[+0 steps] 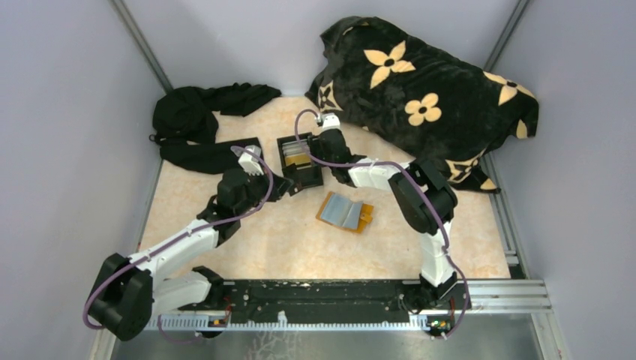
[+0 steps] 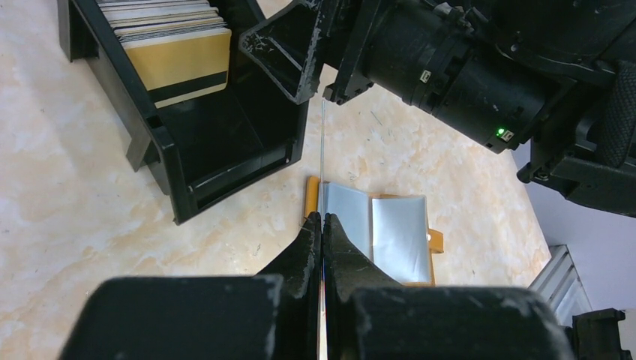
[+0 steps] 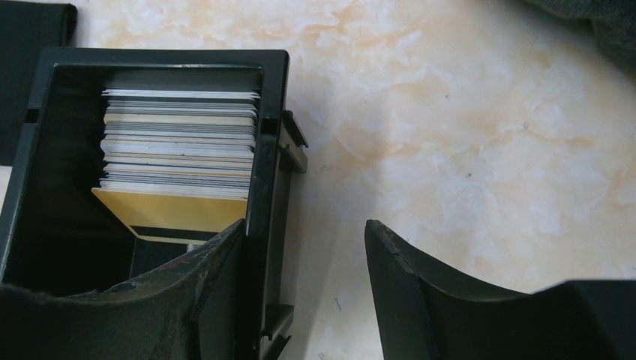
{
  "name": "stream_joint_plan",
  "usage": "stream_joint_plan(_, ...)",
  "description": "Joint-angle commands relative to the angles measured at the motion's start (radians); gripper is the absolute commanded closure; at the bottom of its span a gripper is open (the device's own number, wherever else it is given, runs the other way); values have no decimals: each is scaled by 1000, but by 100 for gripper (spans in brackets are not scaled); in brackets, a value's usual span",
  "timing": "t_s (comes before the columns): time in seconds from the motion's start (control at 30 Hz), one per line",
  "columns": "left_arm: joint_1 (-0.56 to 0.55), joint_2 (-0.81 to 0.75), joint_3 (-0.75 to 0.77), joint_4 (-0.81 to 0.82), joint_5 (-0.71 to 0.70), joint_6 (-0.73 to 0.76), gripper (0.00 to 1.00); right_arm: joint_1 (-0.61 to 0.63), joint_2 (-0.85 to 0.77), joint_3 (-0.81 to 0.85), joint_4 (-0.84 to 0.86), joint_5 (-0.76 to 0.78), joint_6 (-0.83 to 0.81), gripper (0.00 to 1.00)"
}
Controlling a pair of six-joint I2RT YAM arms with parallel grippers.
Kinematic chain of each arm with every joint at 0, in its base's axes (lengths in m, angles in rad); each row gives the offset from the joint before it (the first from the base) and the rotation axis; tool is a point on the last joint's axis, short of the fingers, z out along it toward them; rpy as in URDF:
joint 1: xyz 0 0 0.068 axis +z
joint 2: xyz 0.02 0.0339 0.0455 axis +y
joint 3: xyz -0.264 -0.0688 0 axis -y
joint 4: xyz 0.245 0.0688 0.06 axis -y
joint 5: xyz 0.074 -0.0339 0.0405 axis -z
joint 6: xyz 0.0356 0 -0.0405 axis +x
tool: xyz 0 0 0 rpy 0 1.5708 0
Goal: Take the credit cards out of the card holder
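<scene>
The orange card holder [image 1: 364, 217] lies open on the table, showing silvery grey cards or sleeves [image 1: 341, 210]; the left wrist view shows its orange edge [image 2: 310, 196] and silvery panels [image 2: 401, 236]. My left gripper [image 1: 287, 184] [image 2: 322, 217] is shut on a thin card [image 2: 322, 150], seen edge-on, held above the table at the black box's front left corner. My right gripper [image 1: 312, 154] [image 3: 304, 232] is open, one finger inside the black box [image 1: 286, 171] [image 3: 268, 150] and the other outside its right wall. The box holds a stack of cards [image 3: 180, 135].
A flowered dark blanket [image 1: 427, 90] lies at the back right. Black cloth [image 1: 199, 112] is heaped at the back left, with a flat black piece [image 1: 244, 144] beside the box. The right arm's wrist [image 2: 450, 60] hangs at the right side of the black box.
</scene>
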Motion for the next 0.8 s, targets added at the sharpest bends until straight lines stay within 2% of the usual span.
stream_joint_plan(0.0,10,-6,-21,35,22,-14,100,10,-73,-16,-1,-1,-8,45)
stream_joint_plan(0.17,13,-10,-26,30,21,-13,100,9,-81,-26,9,-26,-4,62)
stream_joint_plan(0.3,15,-1,-34,34,23,-15,100,14,-85,-28,9,-37,-15,65)
stream_joint_plan(0.53,17,14,-41,46,33,-20,100,26,-93,-40,13,-78,-27,87)
stream_joint_plan(0.77,20,5,-43,47,30,-19,100,47,-101,-50,29,-122,-24,96)
